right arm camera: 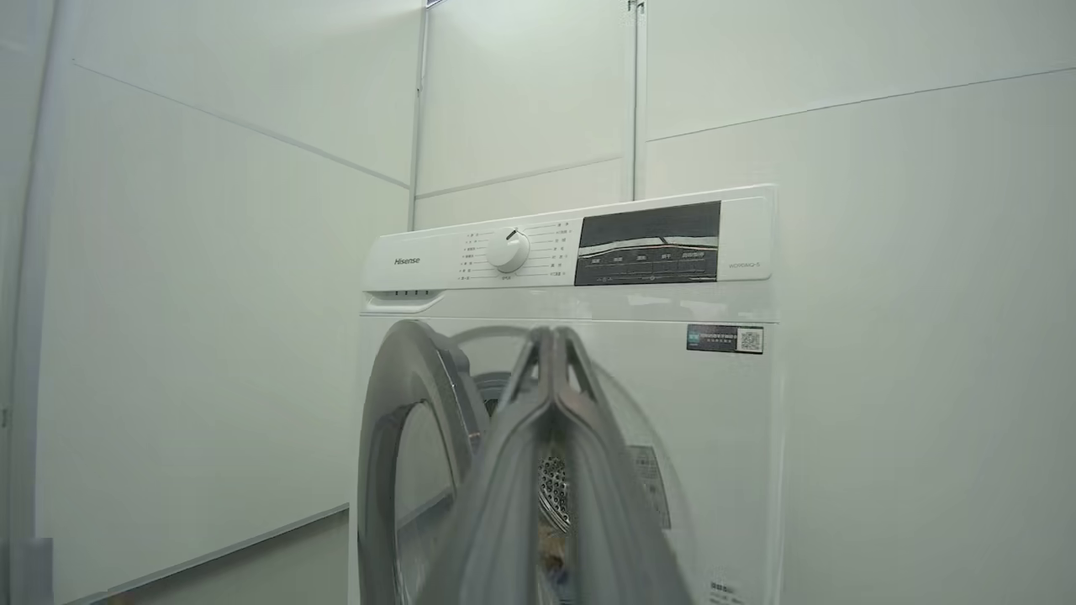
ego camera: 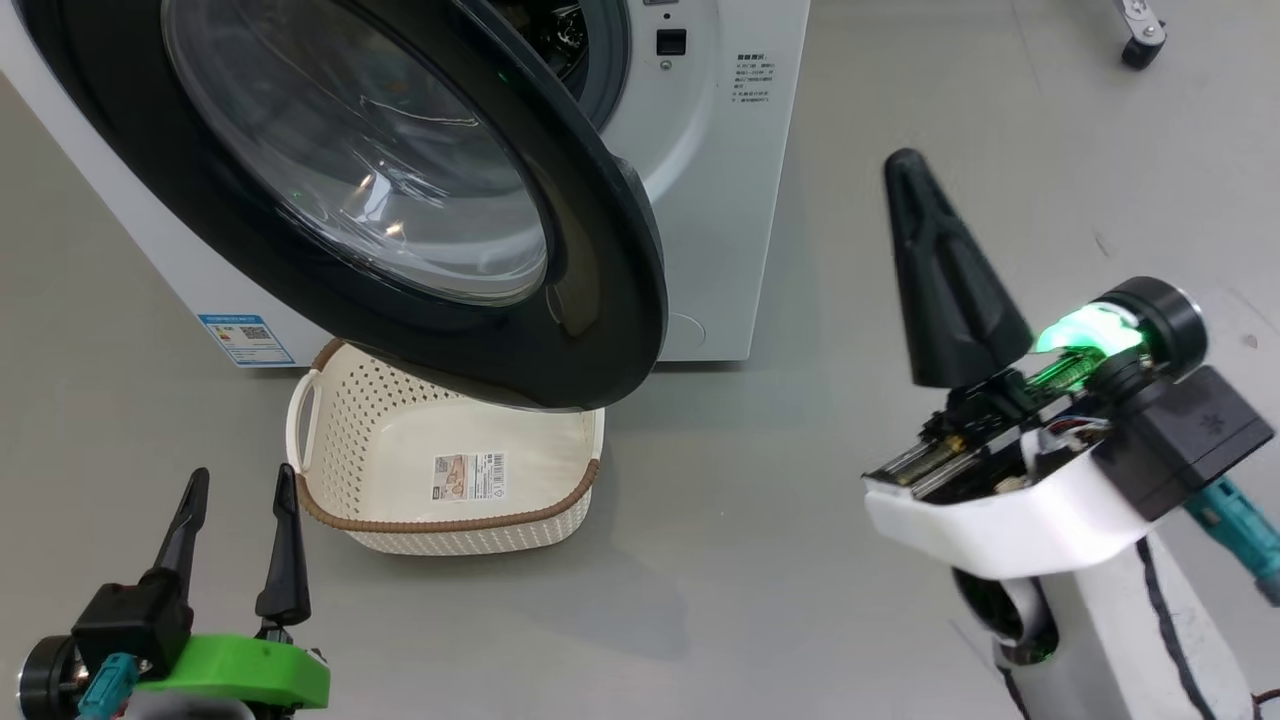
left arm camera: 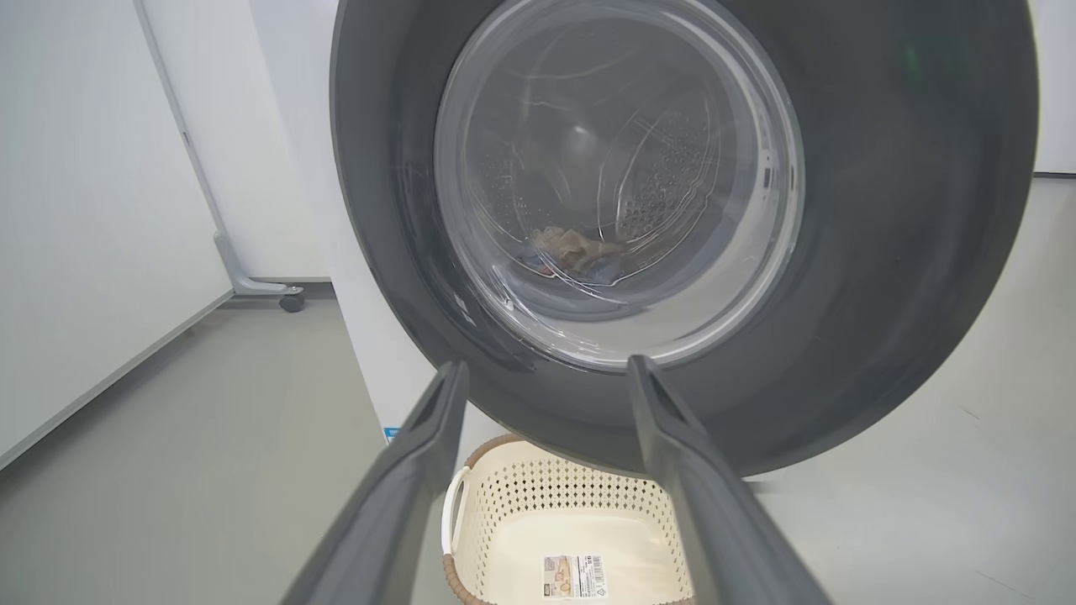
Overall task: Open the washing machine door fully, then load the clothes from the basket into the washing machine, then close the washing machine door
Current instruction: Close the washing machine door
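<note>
1. The washing machine door is seen swung partly out from the washing machine. Its lower black rim hangs over the far side of the basket.
2. The basket is set on the grey floor in front of the machine, and a barcode sticker is shown on its bottom.
3. The clothes are seen through the door's glass in the left wrist view, lying low inside the steel drum.
4. The left gripper is held low, near the basket's left handle but apart from it. Its jaws are spread wide, with only air between them.
5. The right gripper is raised to the right of the door, well apart from it. Its jaws are pressed together tip to tip and pinch nothing.
6. In the right wrist view the closed fingers are pointed at the machine's front, below the control panel and its white dial.
7. A blue energy label is stuck at the machine's lower left corner, just beyond the basket.
</note>
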Robot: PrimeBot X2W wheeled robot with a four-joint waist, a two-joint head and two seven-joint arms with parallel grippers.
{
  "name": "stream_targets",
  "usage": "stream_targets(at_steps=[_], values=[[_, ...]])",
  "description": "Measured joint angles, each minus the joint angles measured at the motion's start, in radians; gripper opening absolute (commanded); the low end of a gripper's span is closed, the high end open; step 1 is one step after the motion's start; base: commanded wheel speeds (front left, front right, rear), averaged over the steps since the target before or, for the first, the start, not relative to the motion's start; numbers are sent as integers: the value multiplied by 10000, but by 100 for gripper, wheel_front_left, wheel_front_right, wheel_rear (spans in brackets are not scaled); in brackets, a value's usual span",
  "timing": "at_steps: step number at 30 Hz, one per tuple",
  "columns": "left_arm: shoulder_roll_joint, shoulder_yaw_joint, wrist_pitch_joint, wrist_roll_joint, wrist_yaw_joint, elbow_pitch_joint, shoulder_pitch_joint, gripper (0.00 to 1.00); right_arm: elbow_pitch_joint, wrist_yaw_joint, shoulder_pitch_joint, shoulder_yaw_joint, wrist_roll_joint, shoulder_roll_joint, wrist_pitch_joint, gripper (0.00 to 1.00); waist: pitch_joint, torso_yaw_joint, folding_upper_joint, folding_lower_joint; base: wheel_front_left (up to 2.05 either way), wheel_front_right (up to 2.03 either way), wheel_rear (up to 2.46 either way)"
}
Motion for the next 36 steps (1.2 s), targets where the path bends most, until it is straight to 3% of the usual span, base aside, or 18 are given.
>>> stream_targets(at_steps=[6,11,25,36], values=[[-52,-196,0,2,-15,6,-33,100,-35,2,-35,1691,211,-265,0,0,72,204,0,0,0,0,0],[-113,-483,0,82,-92,19,-346,100,757,4,-8,2738,621,-512,119,0,186,490,0,0,0,0,0],[-320,-863,0,119,-146,-56,-747,100,2855,15,76,3030,1114,-966,556,0,776,1526,0,0,0,0,0],[-378,-961,0,4,-188,-282,-1245,100,3701,15,-553,2717,1248,-1231,644,0,1680,2005,0,0,0,0,0]])
